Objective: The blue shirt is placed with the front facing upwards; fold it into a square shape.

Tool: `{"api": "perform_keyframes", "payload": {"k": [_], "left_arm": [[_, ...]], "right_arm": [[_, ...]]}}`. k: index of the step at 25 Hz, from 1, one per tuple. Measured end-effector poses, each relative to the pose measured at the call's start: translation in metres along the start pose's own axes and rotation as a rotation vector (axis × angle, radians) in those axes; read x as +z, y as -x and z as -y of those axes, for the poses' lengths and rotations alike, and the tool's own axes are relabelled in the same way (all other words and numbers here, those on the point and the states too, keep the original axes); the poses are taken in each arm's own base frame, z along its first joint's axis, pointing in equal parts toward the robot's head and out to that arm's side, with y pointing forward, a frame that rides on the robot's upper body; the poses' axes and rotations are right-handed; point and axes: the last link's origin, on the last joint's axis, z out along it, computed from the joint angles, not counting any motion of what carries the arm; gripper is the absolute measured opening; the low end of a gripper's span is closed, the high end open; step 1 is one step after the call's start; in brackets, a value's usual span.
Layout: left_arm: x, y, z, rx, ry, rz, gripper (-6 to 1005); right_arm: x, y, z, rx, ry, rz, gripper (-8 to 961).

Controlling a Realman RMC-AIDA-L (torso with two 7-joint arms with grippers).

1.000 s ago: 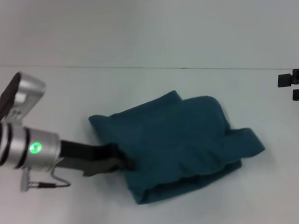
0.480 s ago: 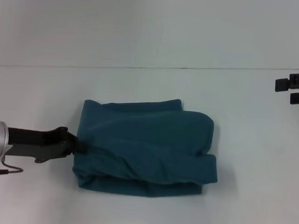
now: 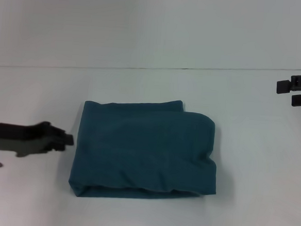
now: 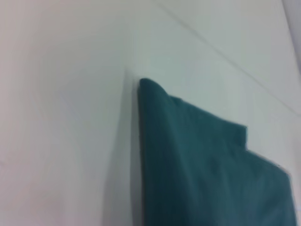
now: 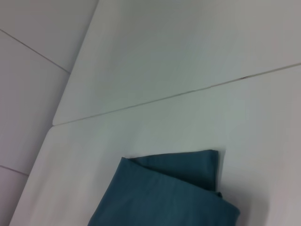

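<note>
The blue shirt (image 3: pixel 145 151) lies in front of me on the white table (image 3: pixel 155 51), folded into a thick, nearly square bundle. Its top layer is smooth with a few soft creases, the far right corner is rounded, and the layered edges show along the near side. No lettering or collar faces up.

My left gripper (image 3: pixel 66 138) sits low over the table just off the bundle's left edge, close but not touching the cloth. It pinches nothing; the fingers look drawn together, though from my head camera they blur into one dark shape, so I cannot tell for sure. My left wrist camera sees only the shirt's edge (image 4: pixel 202 165) rising from the table.

My right gripper (image 3: pixel 291 92) hangs well apart from the shirt at the far right, its two dark fingers parted with a gap between them and nothing held. Its wrist camera looks down on the bundle's folded corner (image 5: pixel 174 188).

A thin dark seam (image 3: pixel 143 68) crosses the table beyond the shirt. Between either pincer and the cloth I see only bare table.
</note>
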Motion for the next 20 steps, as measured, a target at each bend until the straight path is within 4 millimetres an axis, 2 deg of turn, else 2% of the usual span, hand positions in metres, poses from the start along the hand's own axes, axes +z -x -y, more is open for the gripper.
{"api": "perform_keyframes", "payload": {"k": [3, 6, 8, 12, 16, 19, 20], "left_arm": [[-0.019, -0.003, 0.000, -0.055, 0.087, -0.058, 225], [-0.020, 0.005, -0.004, -0.115, 0.212, -0.092, 324], [-0.011, 0.014, -0.006, -0.147, 0.250, -0.076, 366], [0.024, 0.036, -0.005, -0.202, 0.274, -0.039, 451], [0.038, 0.043, -0.005, -0.206, 0.251, -0.022, 535], [0.046, 0.045, -0.009, -0.177, 0.232, 0.012, 732], [0.047, 0.046, -0.011, -0.170, 0.228, 0.022, 732]], "right_arm": [[0.000, 0.000, 0.000, 0.001, 0.001, 0.000, 915], [0.000, 0.000, 0.000, 0.002, 0.002, 0.002, 914], [0.000, 0.000, 0.000, 0.003, 0.001, 0.003, 914], [0.001, 0.000, 0.000, 0.004, 0.002, 0.001, 915], [0.002, 0.000, 0.000, 0.005, 0.003, 0.001, 915], [0.002, -0.001, -0.001, 0.005, 0.007, -0.002, 915], [0.002, -0.001, -0.001, 0.005, 0.007, -0.002, 915]]}}
